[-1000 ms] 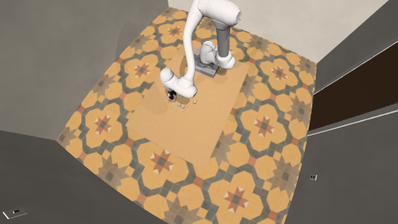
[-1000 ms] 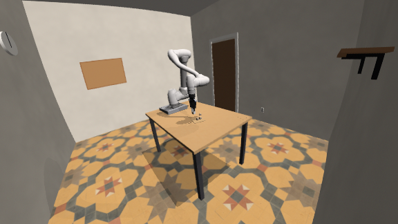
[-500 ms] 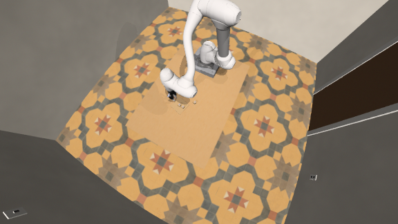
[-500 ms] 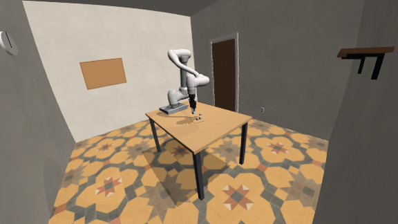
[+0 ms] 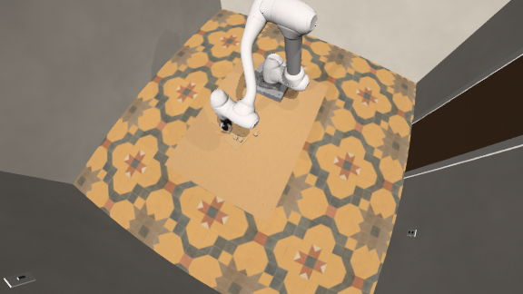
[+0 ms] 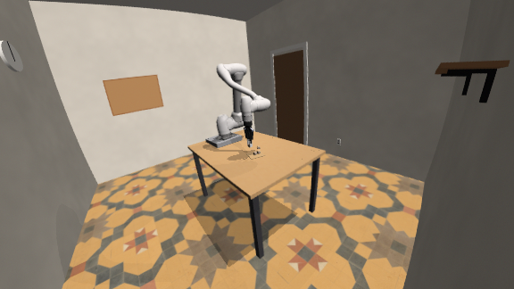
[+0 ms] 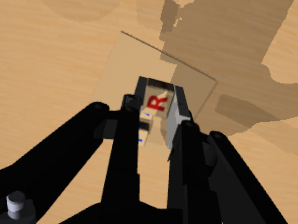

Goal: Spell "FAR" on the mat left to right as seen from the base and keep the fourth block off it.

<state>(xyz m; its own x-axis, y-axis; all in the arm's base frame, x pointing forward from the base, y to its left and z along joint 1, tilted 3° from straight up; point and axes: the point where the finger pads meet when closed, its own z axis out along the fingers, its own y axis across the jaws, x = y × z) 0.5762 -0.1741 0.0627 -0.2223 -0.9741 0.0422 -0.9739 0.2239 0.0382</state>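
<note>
Jaws: narrow, closed on the R block (image 7: 157, 103), which appears raised above the mat (image 5: 236, 149) (image 7: 107, 70). From the gripper (image 5: 225, 126) (image 6: 250, 144) (image 7: 157, 95), the near block (image 5: 235, 137) and far block (image 5: 241, 140) lie toward the mat's middle. Seen from the base, R belongs at the row's right end; align it with their line, then lower

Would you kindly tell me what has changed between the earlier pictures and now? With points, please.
Nothing visibly changed in the top and exterior views: the gripper (image 5: 225, 128) (image 6: 250, 145) (image 7: 157, 95), the mat (image 5: 235, 145) (image 6: 256, 157) (image 7: 112, 67) and the three loose blocks look where they were. The wrist view, which has no earlier picture, shows the R block (image 7: 158, 103) between the fingers.
</note>
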